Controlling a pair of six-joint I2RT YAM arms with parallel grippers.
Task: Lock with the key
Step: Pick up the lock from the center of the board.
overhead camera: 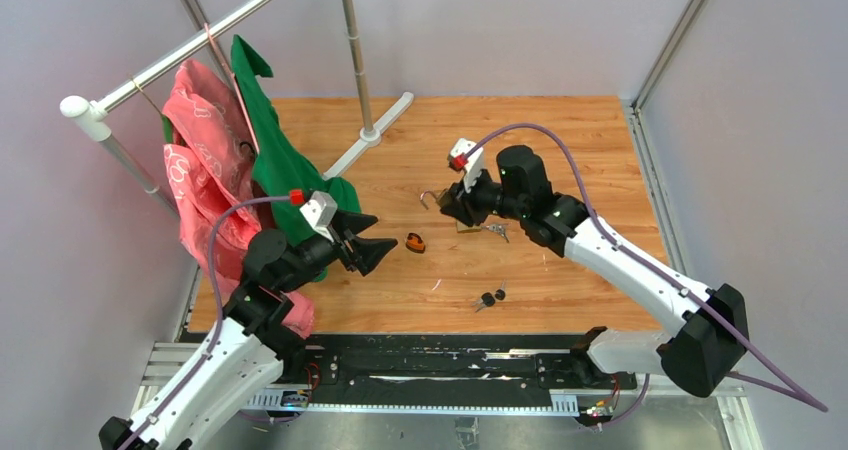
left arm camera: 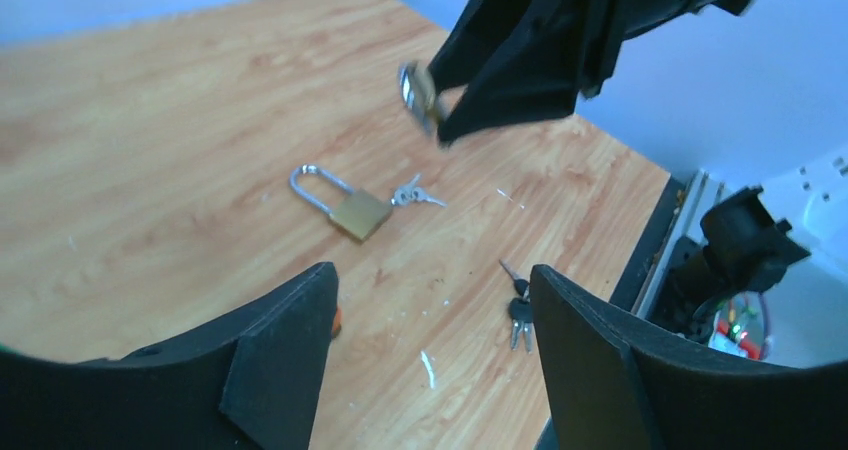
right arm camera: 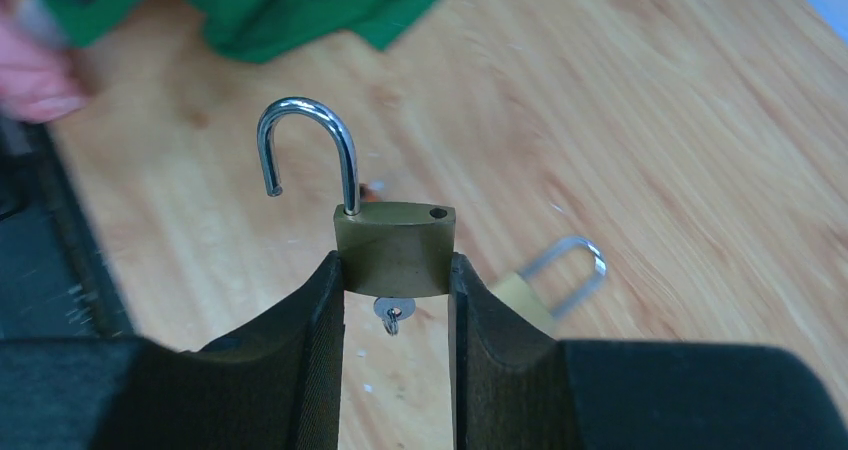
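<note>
My right gripper [right arm camera: 397, 266] is shut on the brass body of a padlock [right arm camera: 395, 242], held above the table. Its steel shackle [right arm camera: 310, 145] is swung open, one end free. A small silver key [right arm camera: 391, 312] sticks out of the padlock's underside, between my fingers. From above, the right gripper [overhead camera: 447, 204] hovers over mid-table with the padlock [overhead camera: 431, 200] at its tip. My left gripper [overhead camera: 388, 234] is open and empty, high over the wood to the left, pointing toward the right arm. The left wrist view shows the held padlock [left arm camera: 414, 92] and the left gripper [left arm camera: 432, 305].
A second brass padlock [left arm camera: 352, 208] lies on the table with a silver key bunch [left arm camera: 416, 194]. Black-headed keys [left arm camera: 518, 308] lie nearer the front edge. A small orange object [overhead camera: 415, 242] sits by the left fingers. A clothes rack [overhead camera: 200, 45] with pink and green garments [overhead camera: 270, 140] fills the left.
</note>
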